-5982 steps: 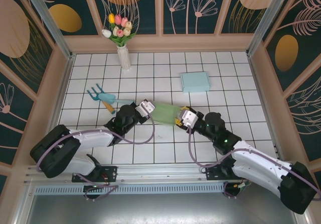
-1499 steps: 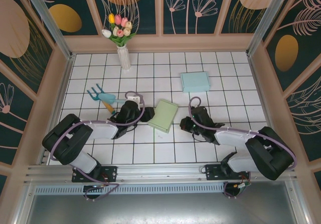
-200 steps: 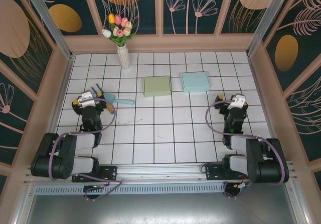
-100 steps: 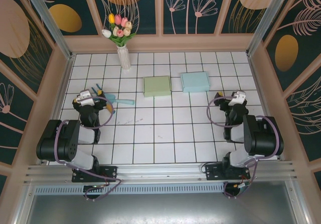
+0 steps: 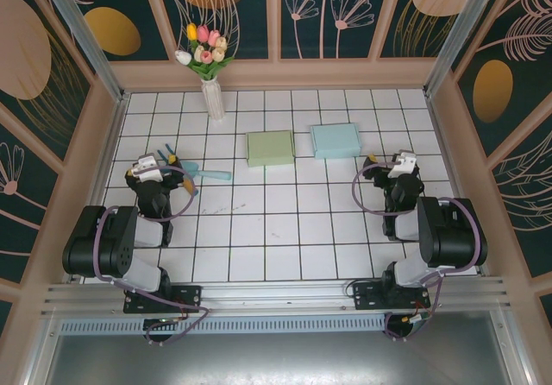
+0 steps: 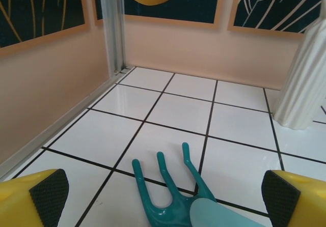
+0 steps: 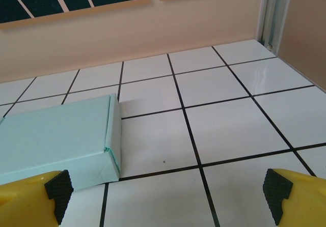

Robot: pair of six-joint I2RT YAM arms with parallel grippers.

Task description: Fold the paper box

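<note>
Top view: green box [image 5: 270, 148] lies flat, lid shut, long side left to right, just beside blue box [image 5: 335, 140]. Left gripper [image 5: 147, 166] and right gripper [image 5: 400, 160] both well apart from it, about same way off. Blue box sits between right gripper and green box. I think left arm has clearer way.

Left wrist view: pads [image 6: 48, 190] wide apart, holding nothing. Teal rake [image 6: 170, 194] on floor between them.

Right wrist view: pads [image 7: 58, 191] wide apart, holding nothing. Blue box ahead, to left.

Two paper boxes [image 5: 270, 148] [image 5: 335, 140], one flower vase [image 5: 212, 100], one garden fork [image 6: 170, 206].
</note>
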